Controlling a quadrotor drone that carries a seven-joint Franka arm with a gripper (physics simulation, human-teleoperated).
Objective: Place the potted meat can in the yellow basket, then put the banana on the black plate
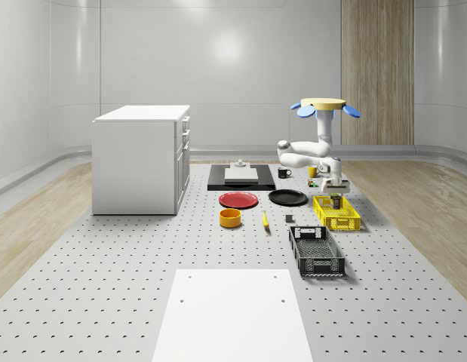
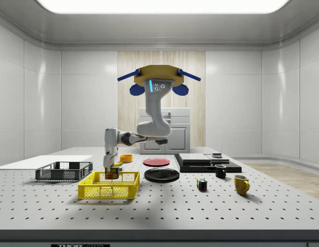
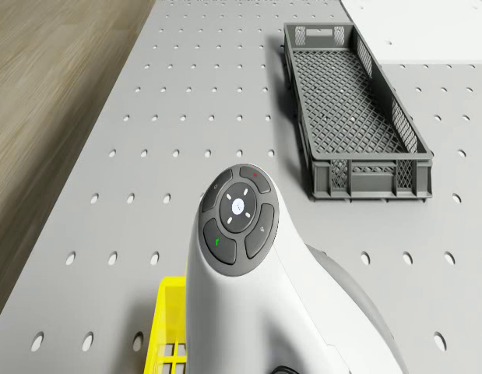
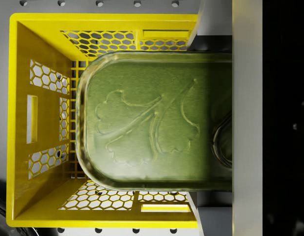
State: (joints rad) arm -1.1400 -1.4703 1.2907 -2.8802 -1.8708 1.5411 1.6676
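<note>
Your drone (image 2: pixel 158 82) hovers above the yellow perforated plastic basket (image 2: pixel 108 186). Its two-finger gripper (image 2: pixel 112 172) is pinching the green-lidded potted meat can (image 4: pixel 154 121), lowered inside that basket

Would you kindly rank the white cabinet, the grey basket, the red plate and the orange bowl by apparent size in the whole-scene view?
Largest to smallest:
1. white cabinet
2. grey basket, though it sits nearer the camera
3. red plate
4. orange bowl

The whole-scene view looks down the desk (image 1: pixel 105 302) from far; the side view is low at its edge. Both share the yellow basket (image 1: pixel 337 213), which the wrist view looks into from close above.
</note>
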